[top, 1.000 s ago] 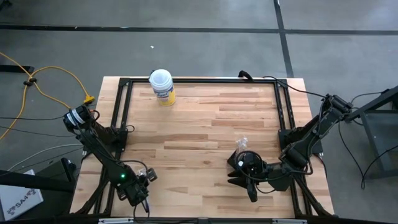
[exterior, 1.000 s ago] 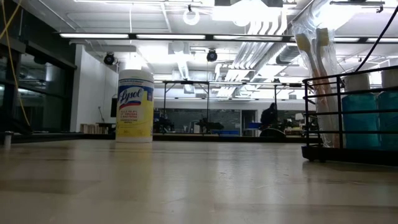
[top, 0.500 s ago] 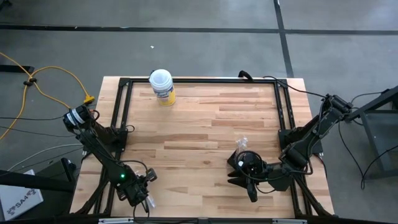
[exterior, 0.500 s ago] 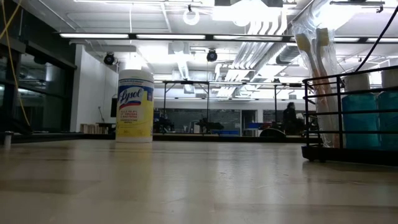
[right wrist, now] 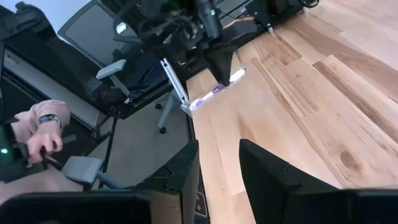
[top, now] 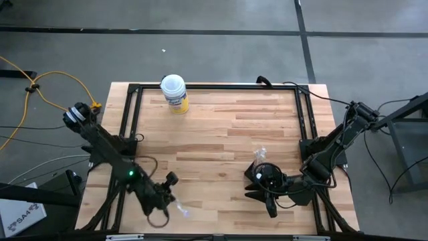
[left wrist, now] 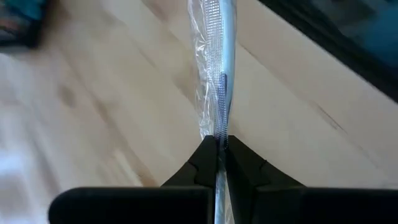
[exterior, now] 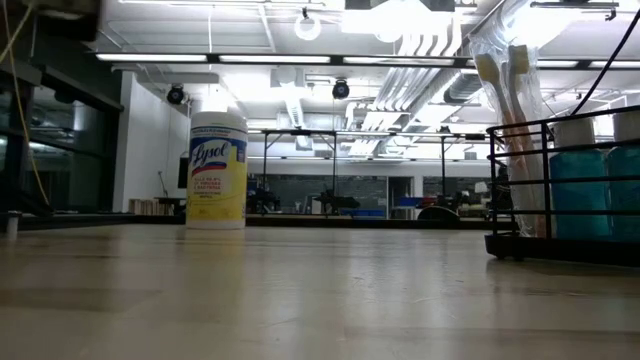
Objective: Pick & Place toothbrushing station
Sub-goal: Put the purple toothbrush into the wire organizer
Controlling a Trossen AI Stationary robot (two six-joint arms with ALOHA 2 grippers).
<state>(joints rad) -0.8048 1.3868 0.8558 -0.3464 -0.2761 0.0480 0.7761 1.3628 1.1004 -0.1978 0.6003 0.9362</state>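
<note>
The toothbrushing station shows in the low view as a black wire holder [exterior: 560, 190] standing on the table, with wrapped toothbrushes [exterior: 505, 100] and blue bottles in it. In the high view it is a dark shape [top: 266, 173] at the near right, partly under my right arm. My right gripper [top: 253, 186] is beside it, open and empty, pointing toward the table's left; the right wrist view [right wrist: 217, 180] shows its gap. My left gripper [top: 171, 203] is near the near edge, shut on a toothbrush in clear wrap [top: 182, 213]. My left gripper pinches the wrapped toothbrush [left wrist: 216, 127] between its two shut fingers, which slant downward. The long part of the toothbrush sticks out past the fingertips [left wrist: 208, 155]. It lies low over the wood [right wrist: 208, 93]; whether it touches the table, I cannot tell.
A white-lidded canister with a yellow label [top: 174, 92] stands at the far left, also in the low view [exterior: 217, 170]. Black frame rails [top: 134, 120] run along the table's sides. A person's hand and sleeve [right wrist: 37, 143] show beyond the near edge.
My left arm has swung out from the near left corner, and its gripper has gone toward the table's right edge along the near edge, now shut on the wrapped toothbrush, which has travelled with it.
</note>
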